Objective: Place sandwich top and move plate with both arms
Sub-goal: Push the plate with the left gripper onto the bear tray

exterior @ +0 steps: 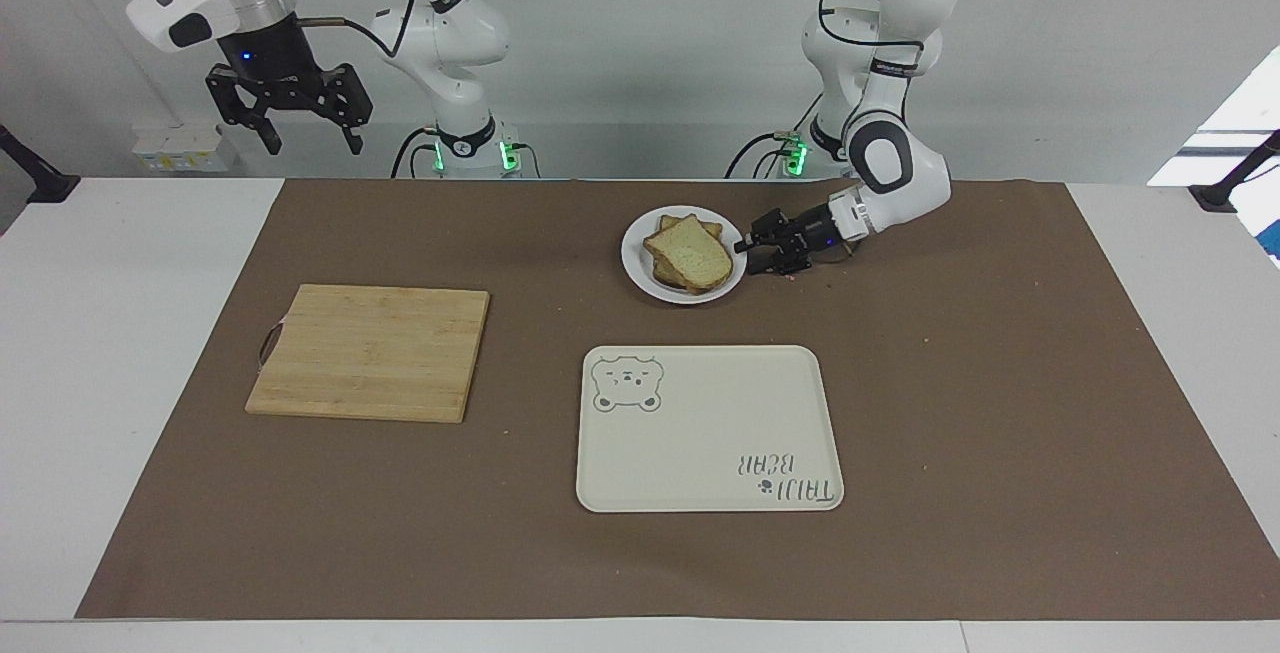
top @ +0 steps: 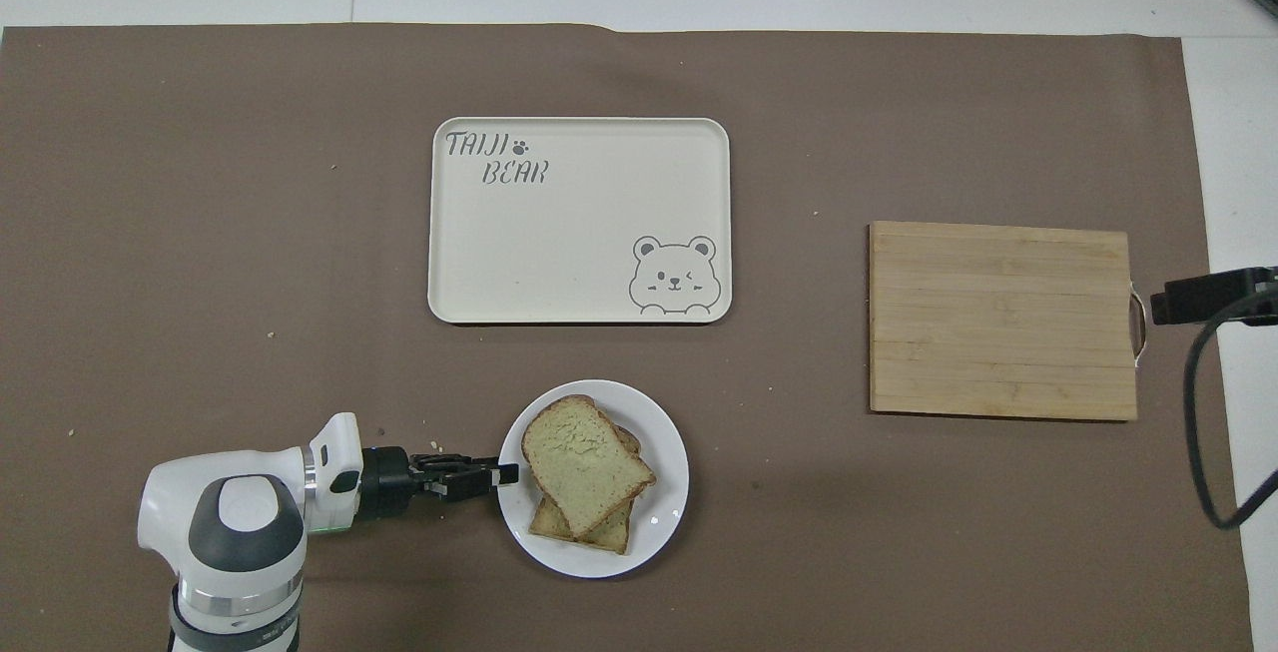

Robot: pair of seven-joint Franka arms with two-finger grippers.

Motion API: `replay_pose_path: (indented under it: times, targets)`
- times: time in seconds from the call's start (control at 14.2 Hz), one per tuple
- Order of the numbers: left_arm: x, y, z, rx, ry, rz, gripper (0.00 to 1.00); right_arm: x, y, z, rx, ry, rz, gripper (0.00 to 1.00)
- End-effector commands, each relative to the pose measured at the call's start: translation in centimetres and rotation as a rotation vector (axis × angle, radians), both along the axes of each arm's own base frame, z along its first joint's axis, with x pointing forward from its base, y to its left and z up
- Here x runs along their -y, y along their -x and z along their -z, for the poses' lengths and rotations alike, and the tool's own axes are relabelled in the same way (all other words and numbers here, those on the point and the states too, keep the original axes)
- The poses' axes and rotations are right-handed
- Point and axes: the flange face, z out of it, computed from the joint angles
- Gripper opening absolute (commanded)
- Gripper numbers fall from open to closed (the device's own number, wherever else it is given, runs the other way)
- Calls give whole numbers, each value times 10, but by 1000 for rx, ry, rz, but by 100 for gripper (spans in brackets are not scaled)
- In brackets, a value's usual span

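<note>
The sandwich top (exterior: 690, 251), a plain pale slice with brown crust, lies on top of a stack of bread on the small white plate (exterior: 632, 258). It also shows in the overhead view (top: 584, 457) on the plate (top: 667, 517). My left gripper (exterior: 748, 258) is low and level at the plate's rim on the side toward the left arm's end. It is open, with one finger above the rim and one below. Its tip overlaps the rim in the overhead view (top: 504, 473). My right gripper (exterior: 312, 141) is open and empty. It hangs high by the cutting board's handle end.
A cream tray with a bear drawing (exterior: 700, 473) lies farther from the robots than the plate. A wooden cutting board (exterior: 370, 351) lies toward the right arm's end. A brown mat (exterior: 1000, 383) covers the table. The right arm's hand shows beside the board (top: 1213, 295).
</note>
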Motion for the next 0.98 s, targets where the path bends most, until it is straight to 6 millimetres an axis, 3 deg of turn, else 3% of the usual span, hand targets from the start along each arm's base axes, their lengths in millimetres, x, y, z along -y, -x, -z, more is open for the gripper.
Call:
replay_pose_path:
  times: [0.0,0.28,0.49,0.63,0.91]
  targets:
    - [2,9,4,7,18,6,3,2,5,2,9,20,-19,100]
    - [12,11,0,-5,73,0,0,3,5,1,10,28,-21,100]
    - [4,-1,-11,-22,195,-75,0,3,5,2,6,26,-21,100]
    - [-5,-21,-22,-1,230,-106,0,2,5,2,7,17,-23,100]
    - [-22,-90,-40,40,250,-178,0,0,5,1,6,7,-27,100]
